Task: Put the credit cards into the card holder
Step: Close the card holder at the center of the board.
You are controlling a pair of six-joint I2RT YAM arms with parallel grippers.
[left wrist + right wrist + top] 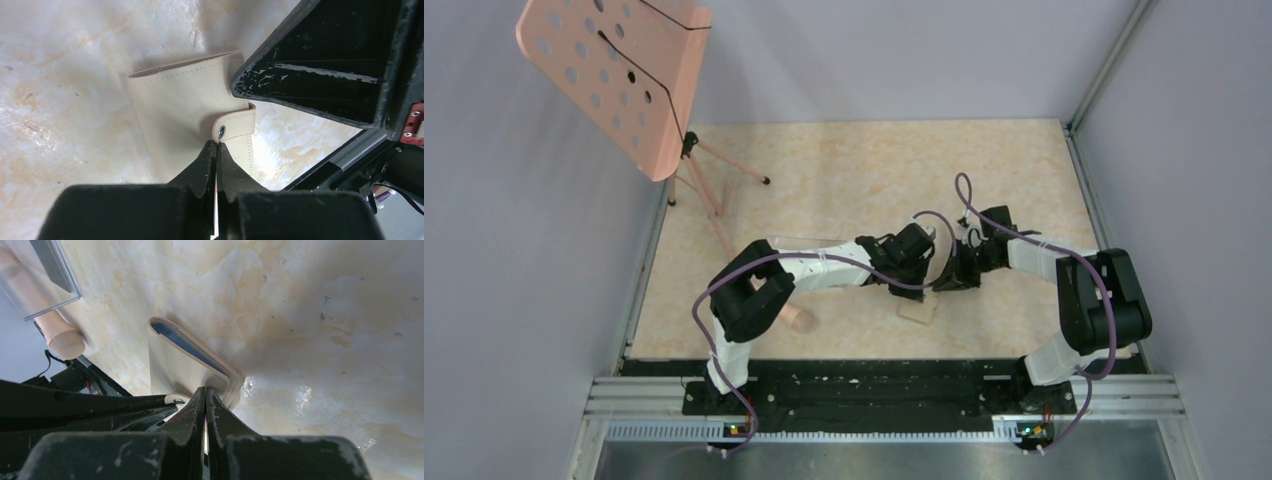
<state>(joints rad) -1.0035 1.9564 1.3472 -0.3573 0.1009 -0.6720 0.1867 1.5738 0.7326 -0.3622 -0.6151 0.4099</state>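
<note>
Both grippers closed at the tan card holder, mid-table.

From overhead, the left arm [824, 268] and right arm [1036, 258] reach in toward each other over the marbled table [844, 170]. The card holder [916, 312] lies flat just below where they meet, and a pink perforated stand [614, 80] sits in the far left corner. In the left wrist view, the left gripper [216, 149] has its fingers pressed together, tips touching the edge of the snap tab [235, 127]. I cannot tell whether it pinches any of it. In the right wrist view, the right gripper [206, 392] is likewise closed tight, tips against the wallet's folded corner beside its blue-grey lining [185, 342]. A dark grey card [52, 262] sits inside a clear plastic box [45, 302], well apart.
</note>
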